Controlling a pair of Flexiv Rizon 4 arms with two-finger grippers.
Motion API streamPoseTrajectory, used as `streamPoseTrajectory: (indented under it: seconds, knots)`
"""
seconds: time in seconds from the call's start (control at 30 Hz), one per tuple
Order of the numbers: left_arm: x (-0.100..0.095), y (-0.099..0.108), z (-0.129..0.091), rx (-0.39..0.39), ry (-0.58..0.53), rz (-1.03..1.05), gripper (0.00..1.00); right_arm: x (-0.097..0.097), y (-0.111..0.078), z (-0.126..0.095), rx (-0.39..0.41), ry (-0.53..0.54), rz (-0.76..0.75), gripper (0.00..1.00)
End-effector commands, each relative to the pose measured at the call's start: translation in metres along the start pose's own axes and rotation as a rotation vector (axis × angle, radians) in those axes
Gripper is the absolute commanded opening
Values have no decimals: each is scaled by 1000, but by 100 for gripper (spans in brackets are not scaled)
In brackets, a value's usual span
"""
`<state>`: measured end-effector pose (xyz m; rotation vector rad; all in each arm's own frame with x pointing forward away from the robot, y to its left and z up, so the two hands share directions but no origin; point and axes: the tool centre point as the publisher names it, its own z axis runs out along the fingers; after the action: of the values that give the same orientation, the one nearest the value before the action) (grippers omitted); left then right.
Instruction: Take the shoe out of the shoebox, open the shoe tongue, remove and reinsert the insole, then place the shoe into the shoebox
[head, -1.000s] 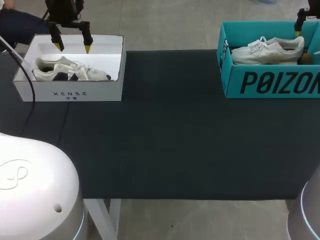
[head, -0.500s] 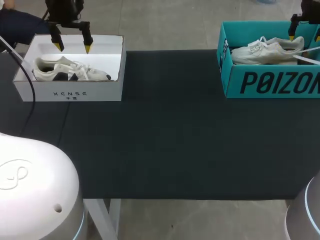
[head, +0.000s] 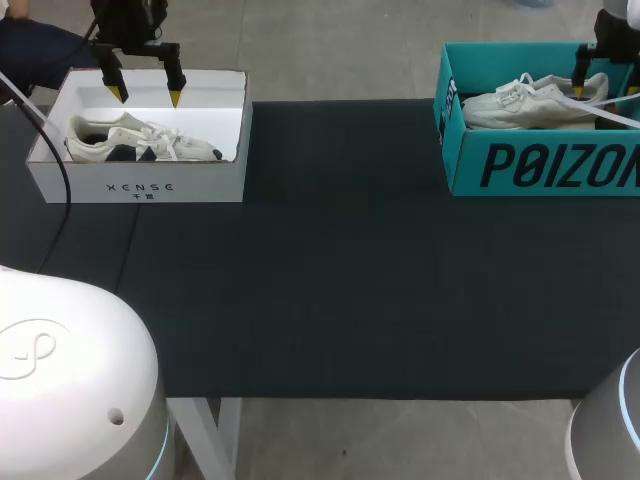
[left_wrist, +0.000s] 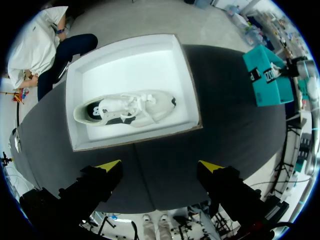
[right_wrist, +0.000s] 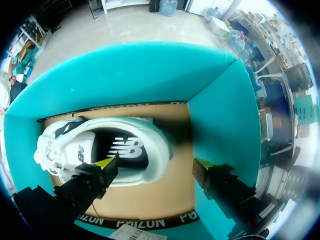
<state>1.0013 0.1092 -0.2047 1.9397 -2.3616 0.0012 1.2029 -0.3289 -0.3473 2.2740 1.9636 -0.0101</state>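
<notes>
Teal shoebox (head: 540, 165): white shoe (head: 530, 103), right gripper (right_wrist: 155, 161) released over heel. White shoebox (head: 140, 185): second shoe (head: 140, 140), left gripper (head: 146, 96) released above. Black mat (head: 330, 260) beneath.

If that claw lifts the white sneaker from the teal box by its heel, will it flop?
Probably light for its size: the sneaker looks like soft fabric on a foam sole. Held by the heel collar, that edge may fold and the toe sag. Its laces would likely dangle.
</notes>
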Motion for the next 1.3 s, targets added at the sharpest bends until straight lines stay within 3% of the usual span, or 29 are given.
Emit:
streamPoseTrajectory:
  seconds: [0.03, 0.37, 0.4, 0.5, 0.6, 0.77, 0.87, 1.1, 1.17, 1.3]
  knots:
    - [0, 1, 0, 2, -1, 0, 100, -1, 14, 15, 166, 1, -1, 100]
    - [0, 1, 0, 2, -1, 0, 100, -1, 17, 33, 161, -4, 4, 100]
    - [0, 1, 0, 2, -1, 0, 100, -1, 17, 34, 166, 0, 8, 96]
    - [0, 1, 0, 2, -1, 0, 100, -1, 17, 39, 169, 5, 7, 69]
    - [0, 1, 0, 2, -1, 0, 100, -3, 19, 44, 179, 5, 1, 50]
    - [0, 1, 0, 2, -1, 0, 100, -3, 19, 44, 187, 4, 2, 51]
    - [0, 1, 0, 2, -1, 0, 100, -5, 21, 45, 193, -4, -1, 58]
    - [0, 1, 0, 2, -1, 0, 100, -9, 24, 41, 195, -24, -3, 64]
    - [0, 1, 0, 2, -1, 0, 100, -9, 27, 40, 190, -37, -12, 71]
    - [0, 1, 0, 2, -1, 0, 100, -11, 31, 39, 192, -38, -27, 72]
